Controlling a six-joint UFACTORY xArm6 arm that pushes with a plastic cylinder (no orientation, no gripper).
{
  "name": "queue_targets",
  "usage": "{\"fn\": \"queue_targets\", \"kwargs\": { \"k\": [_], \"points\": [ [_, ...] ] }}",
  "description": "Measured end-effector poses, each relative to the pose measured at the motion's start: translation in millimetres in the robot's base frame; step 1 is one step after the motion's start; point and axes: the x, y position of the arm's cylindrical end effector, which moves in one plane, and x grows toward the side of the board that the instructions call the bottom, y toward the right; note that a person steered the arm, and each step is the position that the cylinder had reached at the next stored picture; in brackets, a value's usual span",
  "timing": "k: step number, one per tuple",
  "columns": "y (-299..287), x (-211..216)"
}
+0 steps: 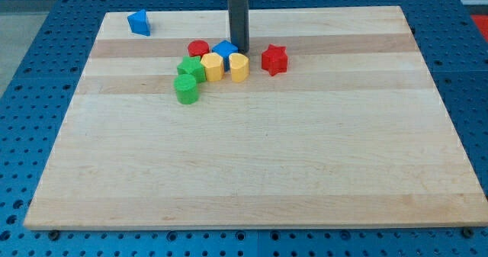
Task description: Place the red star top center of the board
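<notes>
Red star [274, 59] shows whole; my tip [240, 49] is just behind blue block [225, 50].

Blue pegboard [46, 135] bench round wood board [252, 173]

Lone blue block [139, 22] top-left corner; red cylinder [199, 49], yellow [213, 67], green blocks [186, 89] clustered

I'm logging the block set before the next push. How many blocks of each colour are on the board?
Red: 2, the red star and a red block
Blue: 2, and
Yellow: 2, and
Green: 2, and
Total: 8
</notes>
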Motion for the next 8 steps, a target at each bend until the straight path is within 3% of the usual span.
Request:
{"fn": "queue_targets", "kwargs": {
  "k": [3,5,8],
  "points": [
    [22,73],
    [73,53],
    [56,-11]
  ]
}}
